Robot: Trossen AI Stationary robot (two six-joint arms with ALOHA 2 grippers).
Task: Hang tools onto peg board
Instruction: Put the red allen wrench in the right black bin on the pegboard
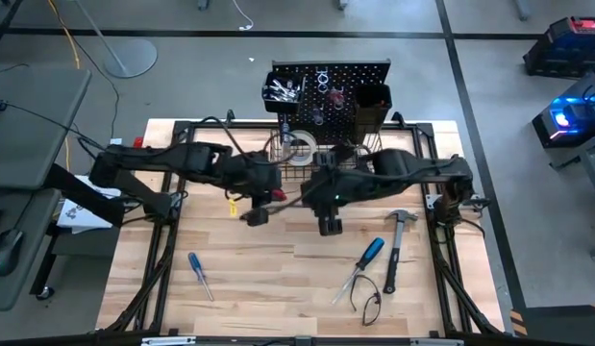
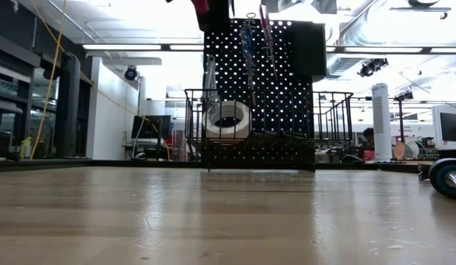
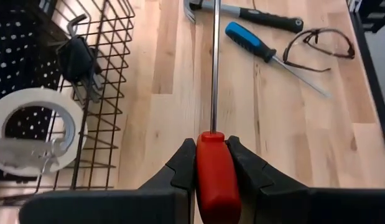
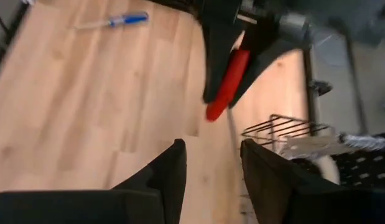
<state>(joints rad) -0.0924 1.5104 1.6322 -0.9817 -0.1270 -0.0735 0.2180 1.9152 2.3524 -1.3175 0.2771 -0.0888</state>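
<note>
My left gripper (image 1: 268, 200) is shut on a red-handled screwdriver (image 3: 212, 174) above the table's middle, in front of the wire basket (image 1: 283, 159). Its steel shaft (image 3: 214, 68) points toward the table's right. My right gripper (image 1: 328, 225) is open and empty just right of it, facing the left gripper (image 4: 226, 81). The black peg board (image 1: 340, 86) stands at the far edge. A white tape roll (image 2: 228, 121) sits in the basket. A hammer (image 1: 398, 245) and two blue screwdrivers (image 1: 369, 255) (image 1: 201, 276) lie on the table. My left gripper pinches the screwdriver's red handle (image 3: 211, 163) between its two fingers, one on each side. The handle lies along the fingers, and the shaft sticks straight out beyond their tips. The screwdriver is lifted clear of the table, about level.
A bin on the peg board holds silver wrenches (image 1: 283, 89). A second black bin (image 1: 372, 101) hangs at the board's right. Dark-rimmed glasses (image 1: 369, 298) lie near the front edge. Bare wood (image 1: 278, 279) shows between the two blue screwdrivers.
</note>
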